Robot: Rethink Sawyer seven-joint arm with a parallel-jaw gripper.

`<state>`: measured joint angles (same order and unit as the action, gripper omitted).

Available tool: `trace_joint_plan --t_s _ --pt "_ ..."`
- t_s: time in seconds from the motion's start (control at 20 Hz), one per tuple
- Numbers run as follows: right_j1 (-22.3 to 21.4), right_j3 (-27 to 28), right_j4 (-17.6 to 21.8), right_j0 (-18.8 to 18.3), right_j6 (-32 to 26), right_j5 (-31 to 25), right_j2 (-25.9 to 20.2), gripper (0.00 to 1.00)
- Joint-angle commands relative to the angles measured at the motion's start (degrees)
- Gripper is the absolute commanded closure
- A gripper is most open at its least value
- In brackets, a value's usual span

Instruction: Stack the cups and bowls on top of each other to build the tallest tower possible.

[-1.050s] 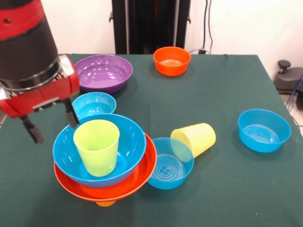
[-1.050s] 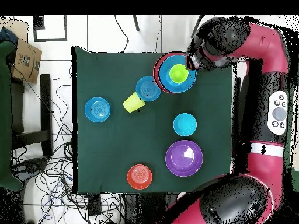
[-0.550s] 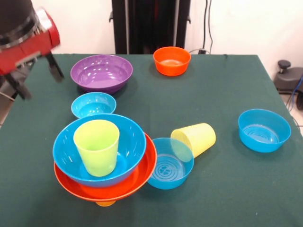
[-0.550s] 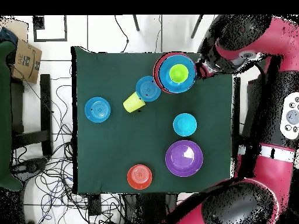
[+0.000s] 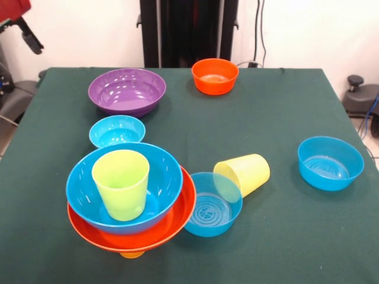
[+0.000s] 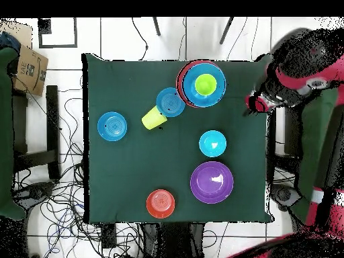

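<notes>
1. The tower stands at the near left of the table: a base cup at the bottom; a wide bowl on it; a top bowl nested in that; an upright cup inside the top bowl.
2. Just behind the tower sits a small bowl; behind that, a large bowl; to the right of it, well apart, a far bowl near the back edge.
3. To the right of the tower, against the wide bowl's rim, sits a middle bowl; a tipped cup lies on its side to the right and a little behind, its mouth seemingly touching that bowl's rim.
4. A lone bowl sits well apart at the right.
</notes>
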<state>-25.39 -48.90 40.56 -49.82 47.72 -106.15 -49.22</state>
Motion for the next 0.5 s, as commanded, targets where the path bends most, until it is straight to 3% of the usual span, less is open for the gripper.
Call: trace_joint_plan --t_s 0.05,0.3,0.5 --pt "0.5 -16.2 0.0 -3.0 -11.1 8.6 4.0 0.00" --pt "0.9 -22.1 -0.6 -6.1 -6.3 17.7 3.1 0.00" --pt "0.4 -25.9 -0.5 -6.5 -2.4 21.1 4.0 0.00"
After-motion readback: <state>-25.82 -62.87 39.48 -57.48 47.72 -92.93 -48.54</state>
